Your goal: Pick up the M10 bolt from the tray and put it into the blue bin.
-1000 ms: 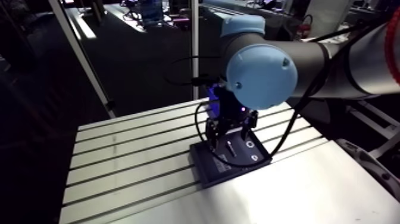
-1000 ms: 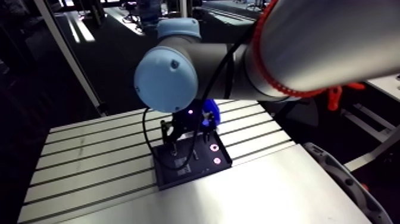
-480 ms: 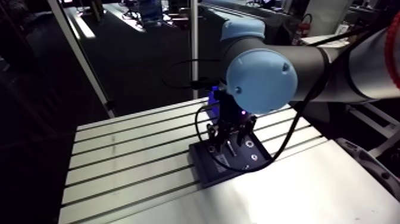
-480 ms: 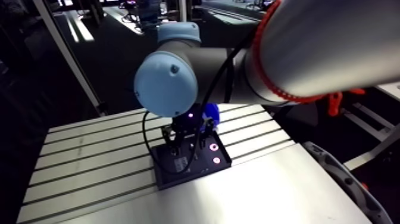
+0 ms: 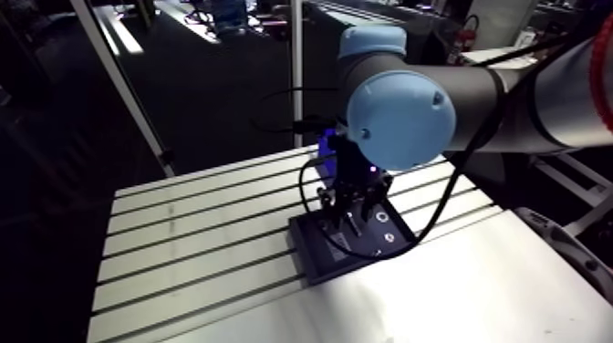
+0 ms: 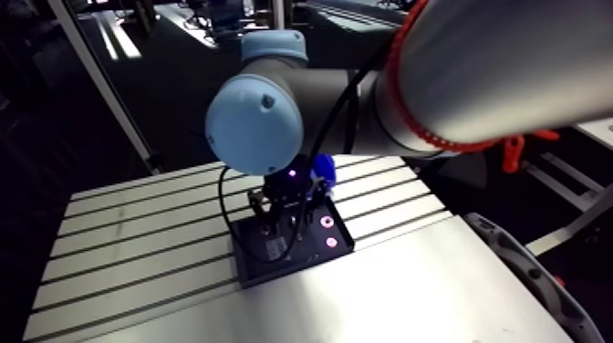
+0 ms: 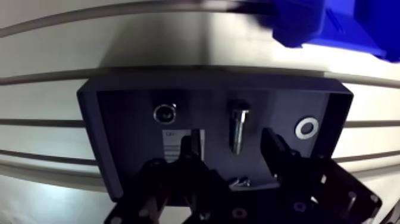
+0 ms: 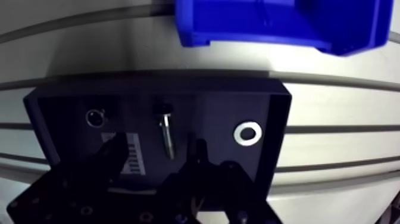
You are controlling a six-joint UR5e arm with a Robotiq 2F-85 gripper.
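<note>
The tray (image 7: 89, 98) lay on the table (image 7: 149, 42), with the bin (image 8: 274, 21) behind it, a little apart. In the tray the bolt (image 7: 238, 126) lay between a small round part (image 7: 164, 113) and a washer (image 7: 307, 127). The gripper (image 7: 231, 140) hung above, its fingers spread either side of the bolt's near end.

A dark, shallow, rectangular tray (image 7: 119, 131) lies flat. A silvery M10 bolt (image 7: 238, 126) lies on its side near the tray's middle, its head pointing toward the tray wall nearest the bin. The blue bin (image 8: 280, 21) stands just beyond that wall, not touching the tray.
</note>
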